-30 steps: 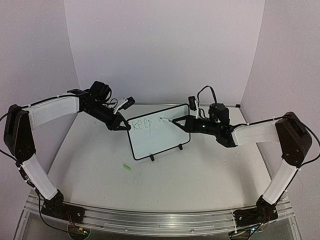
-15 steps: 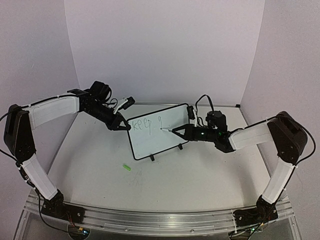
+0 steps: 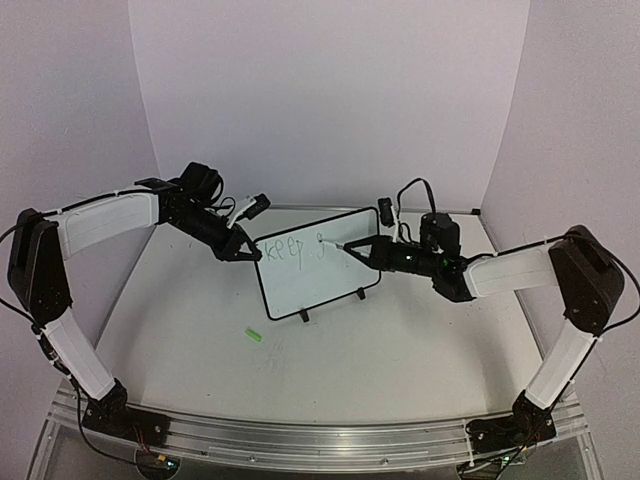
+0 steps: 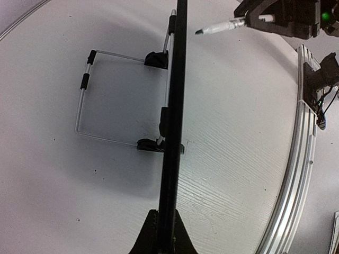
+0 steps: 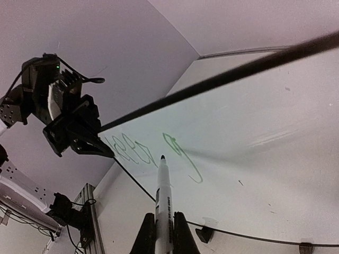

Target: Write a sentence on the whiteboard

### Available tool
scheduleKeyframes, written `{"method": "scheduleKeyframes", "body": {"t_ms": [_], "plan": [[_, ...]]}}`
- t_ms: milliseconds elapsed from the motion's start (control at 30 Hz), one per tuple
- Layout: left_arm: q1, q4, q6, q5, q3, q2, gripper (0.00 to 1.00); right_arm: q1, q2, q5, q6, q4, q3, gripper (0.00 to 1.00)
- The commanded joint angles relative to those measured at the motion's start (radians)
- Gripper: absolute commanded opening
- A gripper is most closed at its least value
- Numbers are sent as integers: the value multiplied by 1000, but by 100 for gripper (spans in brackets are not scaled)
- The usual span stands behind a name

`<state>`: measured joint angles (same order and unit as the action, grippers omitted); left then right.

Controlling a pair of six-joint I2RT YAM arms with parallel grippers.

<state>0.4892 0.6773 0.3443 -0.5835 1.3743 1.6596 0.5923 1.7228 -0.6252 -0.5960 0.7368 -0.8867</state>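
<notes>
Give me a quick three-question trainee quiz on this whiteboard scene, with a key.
1. True or false: the left gripper is shut on the whiteboard edge.
2. The right gripper holds: A) a sponge B) a marker C) a cup.
3. Fill in: the sentence begins with the green word ____.
Key: 1 true; 2 B; 3 keep.

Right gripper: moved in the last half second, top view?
Yes. The right gripper, holding the marker, went up the view, from level with the whiteboard's middle toward its top edge.
</notes>
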Motion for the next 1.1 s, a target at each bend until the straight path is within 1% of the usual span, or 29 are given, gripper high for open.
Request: {"method": "scheduleKeyframes", "body": {"t_ms": [0,300,1067], "plan": [[-1,30,41,77,14,28,0,-8,-83,48,-4,70,13,0],[-1,31,41,77,14,34,0,-21,-27,51,-5,70,1,0],[-1,32,41,74,16,38,0,-27,21,61,-1,69,-19,0]]}}
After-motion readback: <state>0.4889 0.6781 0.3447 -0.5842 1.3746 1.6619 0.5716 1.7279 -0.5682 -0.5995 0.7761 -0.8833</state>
